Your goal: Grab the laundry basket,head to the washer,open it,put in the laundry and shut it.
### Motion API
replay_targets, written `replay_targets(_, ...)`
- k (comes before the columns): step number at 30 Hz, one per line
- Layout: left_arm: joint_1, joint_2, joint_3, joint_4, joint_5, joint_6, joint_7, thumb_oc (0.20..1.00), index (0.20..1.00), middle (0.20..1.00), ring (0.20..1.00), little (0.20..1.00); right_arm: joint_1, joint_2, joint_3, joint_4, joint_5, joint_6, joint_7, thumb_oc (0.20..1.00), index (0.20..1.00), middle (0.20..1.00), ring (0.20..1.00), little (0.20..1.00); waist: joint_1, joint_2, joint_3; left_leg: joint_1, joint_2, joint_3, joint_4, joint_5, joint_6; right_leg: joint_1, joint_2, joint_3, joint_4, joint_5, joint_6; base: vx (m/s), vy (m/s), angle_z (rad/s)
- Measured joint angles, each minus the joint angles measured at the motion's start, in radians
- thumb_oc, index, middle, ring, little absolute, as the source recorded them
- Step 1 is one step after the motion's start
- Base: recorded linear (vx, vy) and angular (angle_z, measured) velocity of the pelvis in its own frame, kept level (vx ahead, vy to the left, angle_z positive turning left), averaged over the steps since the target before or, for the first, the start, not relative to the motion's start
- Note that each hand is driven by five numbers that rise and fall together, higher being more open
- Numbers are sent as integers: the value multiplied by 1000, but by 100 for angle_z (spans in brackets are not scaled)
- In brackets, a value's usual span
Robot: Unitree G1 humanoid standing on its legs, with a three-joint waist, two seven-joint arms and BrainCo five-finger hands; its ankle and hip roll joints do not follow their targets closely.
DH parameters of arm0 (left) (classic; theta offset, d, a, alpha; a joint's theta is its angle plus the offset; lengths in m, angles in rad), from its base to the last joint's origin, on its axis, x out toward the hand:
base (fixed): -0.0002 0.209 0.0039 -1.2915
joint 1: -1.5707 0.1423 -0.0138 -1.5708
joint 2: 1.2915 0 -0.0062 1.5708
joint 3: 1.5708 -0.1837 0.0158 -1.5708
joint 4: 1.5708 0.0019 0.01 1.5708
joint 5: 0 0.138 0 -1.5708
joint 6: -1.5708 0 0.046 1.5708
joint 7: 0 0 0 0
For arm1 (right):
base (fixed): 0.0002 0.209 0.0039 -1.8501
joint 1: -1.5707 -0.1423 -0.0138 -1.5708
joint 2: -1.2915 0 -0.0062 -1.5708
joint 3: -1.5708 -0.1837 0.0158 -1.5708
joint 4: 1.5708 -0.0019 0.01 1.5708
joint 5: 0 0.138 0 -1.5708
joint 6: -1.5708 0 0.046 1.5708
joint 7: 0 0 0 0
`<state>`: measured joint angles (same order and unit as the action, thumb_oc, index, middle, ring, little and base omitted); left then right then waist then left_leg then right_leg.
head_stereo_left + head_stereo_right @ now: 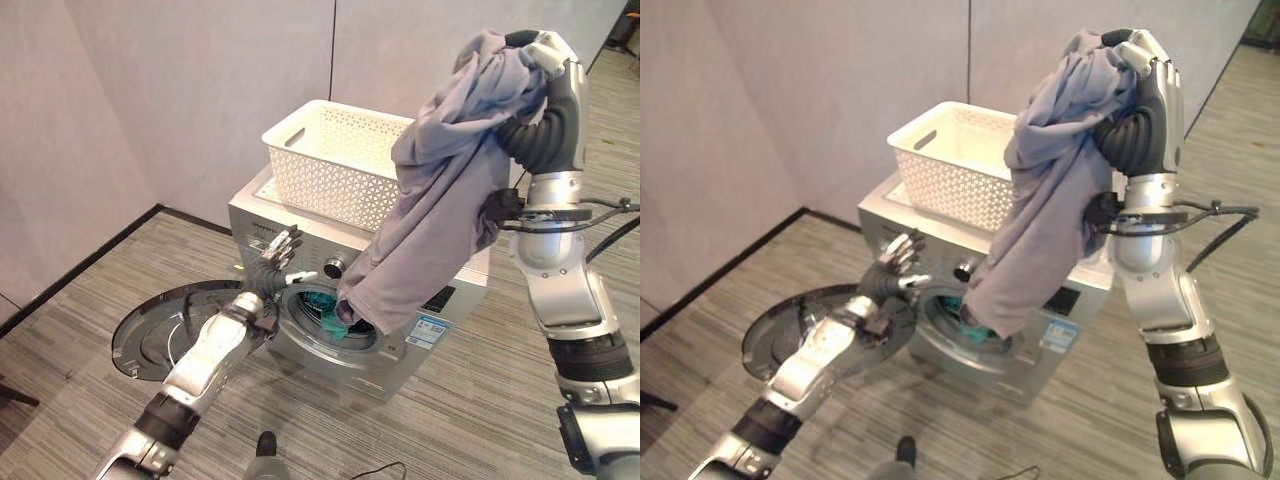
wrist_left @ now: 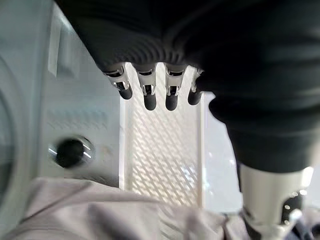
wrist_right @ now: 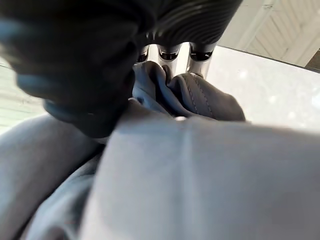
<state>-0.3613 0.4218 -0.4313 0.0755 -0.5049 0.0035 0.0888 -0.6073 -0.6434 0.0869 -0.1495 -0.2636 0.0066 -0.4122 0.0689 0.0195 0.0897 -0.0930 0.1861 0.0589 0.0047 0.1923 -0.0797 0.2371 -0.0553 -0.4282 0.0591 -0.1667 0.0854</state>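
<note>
My right hand (image 1: pixel 548 62) is raised high above the silver washer (image 1: pixel 300 225) and is shut on a grey garment (image 1: pixel 440 200). The garment hangs down in front of the washer, and its lower end reaches the drum opening (image 1: pixel 330 318). A teal cloth (image 1: pixel 323 305) lies inside the drum. In the right wrist view the fingers (image 3: pixel 170 52) curl into the grey cloth (image 3: pixel 200 150). My left hand (image 1: pixel 276 256) is open, its fingers spread in the air, clear of the washer's front, near the opening's upper left edge. The white laundry basket (image 1: pixel 330 160) stands on top of the washer.
The round washer door (image 1: pixel 160 335) hangs open to the left, low over the striped floor. Grey walls (image 1: pixel 200 90) stand close behind the washer. The control knob (image 2: pixel 70 152) sits on the front panel. There is open floor in front and to the right.
</note>
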Motion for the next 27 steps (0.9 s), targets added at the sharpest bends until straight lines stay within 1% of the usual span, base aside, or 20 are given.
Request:
replay_targets(3, -56, -6, -31, 40, -20, 15, 19, 1000, 1000, 1000, 1000, 1000, -38, 13, 26, 13, 24, 3, -4, 200, 200, 200, 200, 200, -27, 7, 2, 12, 5, 4, -10, 2, -3, 11, 6, 1, -15, 4, -4, -51, -11, -3)
replay_targets(5, -100, -7, -65, 74, -45, 23, 23, 1000, 1000, 1000, 1000, 1000, -50, 16, 37, 14, 28, 10, -4, 200, 200, 200, 200, 200, -30, 13, 3, 14, 7, 5, -11, 4, -6, 17, 10, 4, -19, 10, -5, -48, -17, -4)
replay_targets(9, -183, -50, -113, 156, -92, 26, 51, 1000, 1000, 1000, 1000, 1000, -75, 17, 59, 27, 54, 20, -25, 200, 200, 200, 200, 200, -55, 20, 4, 25, 17, 8, -11, 7, -10, 35, 21, 4, -37, 18, -13, -46, -25, -1)
replay_targets(11, -241, -80, -153, 208, -132, 30, 63, 1000, 1000, 1000, 1000, 1000, -83, 17, 67, 29, 54, 22, -34, 200, 200, 200, 200, 200, -59, 21, 5, 34, 20, 9, -11, 8, -11, 45, 24, 5, -39, 18, -13, -9, -8, -2)
replay_targets(14, -279, -104, -180, 229, -169, 29, 69, 1000, 1000, 1000, 1000, 1000, -98, 18, 79, 30, 54, 26, -45, 200, 200, 200, 200, 200, -78, 28, 4, 38, 26, 13, -11, 8, -12, 46, 30, 7, -42, 19, -15, -9, -6, -1)
replay_targets(16, -311, -140, -182, 273, -200, 29, 86, 1000, 1000, 1000, 1000, 1000, -114, 18, 94, 33, 56, 34, -45, 200, 200, 200, 200, 200, -87, 32, 3, 39, 31, 21, -10, 8, -12, 46, 33, 12, -42, 20, -18, -10, -22, -6)
replay_targets(17, -357, -188, -182, 338, -204, 29, 105, 1000, 1000, 1000, 1000, 1000, -117, 18, 94, 33, 68, 35, -49, 200, 200, 200, 200, 200, -98, 32, 3, 40, 36, 34, -10, 11, -16, 46, 36, 16, -42, 22, -20, -8, -34, -6)
replay_targets(20, -367, -206, -182, 349, -210, 29, 107, 1000, 1000, 1000, 1000, 1000, -117, 18, 95, 33, 73, 36, -52, 200, 200, 200, 200, 200, -109, 32, 3, 40, 40, 35, -10, 11, -17, 46, 40, 17, -43, 22, -20, -1, -11, -1)
replay_targets(23, -368, -217, -183, 350, -235, 29, 122, 1000, 1000, 1000, 1000, 1000, -117, 18, 95, 34, 73, 36, -67, 200, 200, 200, 200, 200, -113, 32, 3, 41, 45, 36, -9, 11, -17, 46, 44, 18, -43, 22, -21, 0, 0, 0)
replay_targets(25, -395, -242, -186, 378, -241, 29, 134, 1000, 1000, 1000, 1000, 1000, -120, 18, 97, 34, 78, 36, -69, 200, 200, 200, 200, 200, -112, 32, 3, 40, 52, 35, -9, 14, -21, 46, 52, 18, -44, 24, -24, 0, 0, 0)
replay_targets(27, -417, -250, -216, 387, -241, 29, 135, 1000, 1000, 1000, 1000, 1000, -129, 18, 97, 40, 94, 36, -71, 200, 200, 200, 200, 200, -112, 32, 3, 40, 55, 35, -9, 16, -23, 46, 56, 18, -45, 24, -26, 0, 0, 0)
